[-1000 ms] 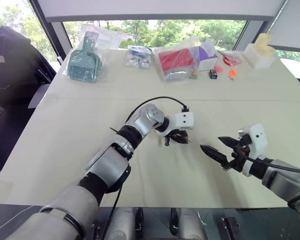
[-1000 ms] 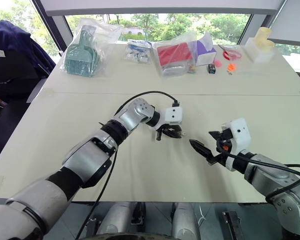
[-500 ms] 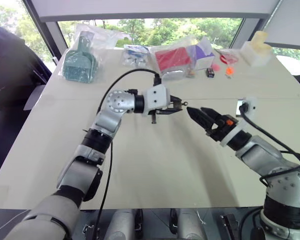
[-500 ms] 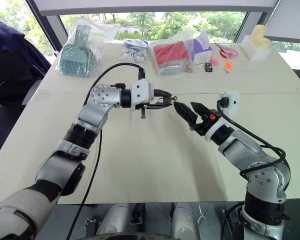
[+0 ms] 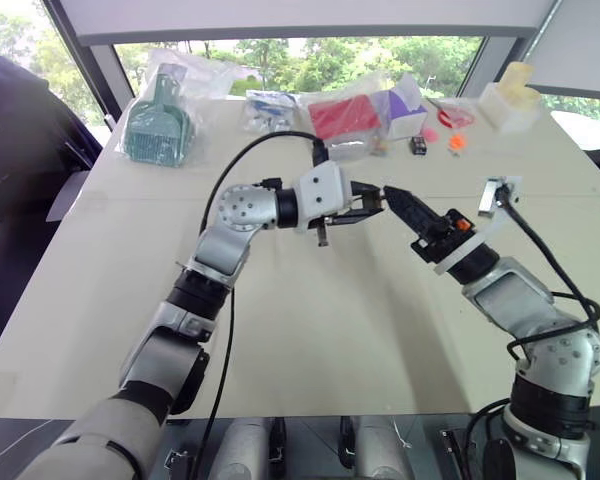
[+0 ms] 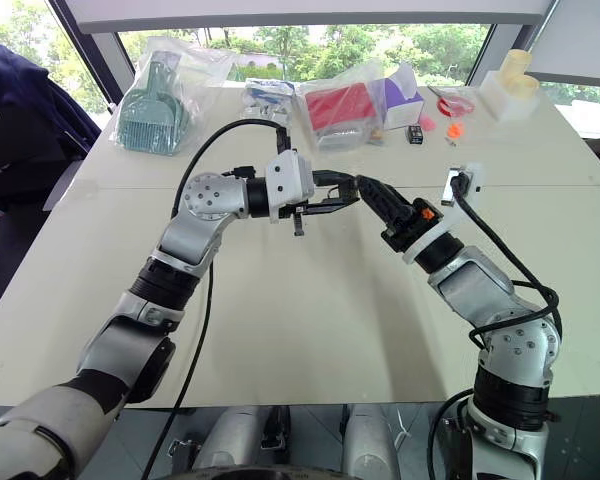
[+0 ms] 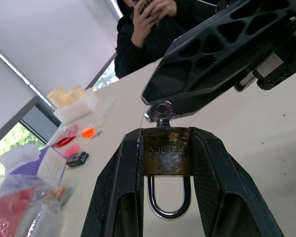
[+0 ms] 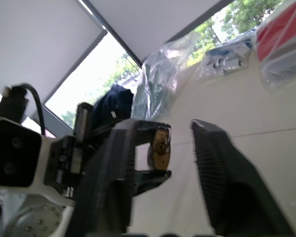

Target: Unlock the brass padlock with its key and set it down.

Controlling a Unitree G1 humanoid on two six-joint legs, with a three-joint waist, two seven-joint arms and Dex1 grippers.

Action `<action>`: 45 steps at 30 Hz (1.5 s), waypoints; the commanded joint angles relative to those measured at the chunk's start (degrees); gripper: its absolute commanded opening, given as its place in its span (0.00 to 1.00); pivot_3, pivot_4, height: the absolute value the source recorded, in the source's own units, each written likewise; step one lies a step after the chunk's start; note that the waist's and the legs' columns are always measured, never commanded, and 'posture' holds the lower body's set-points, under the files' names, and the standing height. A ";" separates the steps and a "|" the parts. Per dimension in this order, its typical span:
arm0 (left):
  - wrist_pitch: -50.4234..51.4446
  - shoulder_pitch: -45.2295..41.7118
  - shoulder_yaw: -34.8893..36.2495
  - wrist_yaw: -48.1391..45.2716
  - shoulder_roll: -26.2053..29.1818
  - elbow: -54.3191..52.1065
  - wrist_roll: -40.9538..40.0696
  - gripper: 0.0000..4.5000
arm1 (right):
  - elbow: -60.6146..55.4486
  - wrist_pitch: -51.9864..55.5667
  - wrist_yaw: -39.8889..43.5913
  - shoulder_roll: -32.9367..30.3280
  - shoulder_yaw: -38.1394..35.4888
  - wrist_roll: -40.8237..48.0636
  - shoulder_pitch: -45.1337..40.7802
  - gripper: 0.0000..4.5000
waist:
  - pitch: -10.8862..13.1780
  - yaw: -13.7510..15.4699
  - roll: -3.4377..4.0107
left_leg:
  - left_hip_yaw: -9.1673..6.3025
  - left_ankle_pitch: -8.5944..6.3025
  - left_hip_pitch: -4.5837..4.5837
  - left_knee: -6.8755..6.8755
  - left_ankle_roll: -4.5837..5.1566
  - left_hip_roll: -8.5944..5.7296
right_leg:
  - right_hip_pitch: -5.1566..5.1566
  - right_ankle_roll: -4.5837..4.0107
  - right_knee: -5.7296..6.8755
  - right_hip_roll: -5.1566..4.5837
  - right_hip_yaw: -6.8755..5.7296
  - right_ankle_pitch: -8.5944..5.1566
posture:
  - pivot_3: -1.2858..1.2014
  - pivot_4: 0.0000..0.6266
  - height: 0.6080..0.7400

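Left wrist view — brass padlock (image 7: 167, 151) clamped, key (image 7: 161, 112) inserted.

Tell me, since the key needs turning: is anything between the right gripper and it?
Nothing visible; the right gripper is at the key, which sticks out of the brass padlock in the left gripper.

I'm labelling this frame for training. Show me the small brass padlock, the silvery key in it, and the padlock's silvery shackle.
Small brass padlock (image 7: 167, 150): left wrist view, on its engraved body.
Silvery key (image 7: 161, 111): left wrist view, on its round head.
Silvery shackle (image 7: 168, 211): left wrist view, on the loop's bend.
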 commanded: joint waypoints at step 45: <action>-26.54 -8.16 -2.28 11.68 1.99 13.84 8.24 0.17 | -0.31 -6.67 2.35 -15.13 0.34 6.88 0.68 0.75 | 0.01 -0.20 0.05 | 0.12 -0.02 0.05 -0.03 0.04 0.05 | 0.02 0.03 -0.04 0.00 0.00 -0.01 | 0.52 0.24 0.96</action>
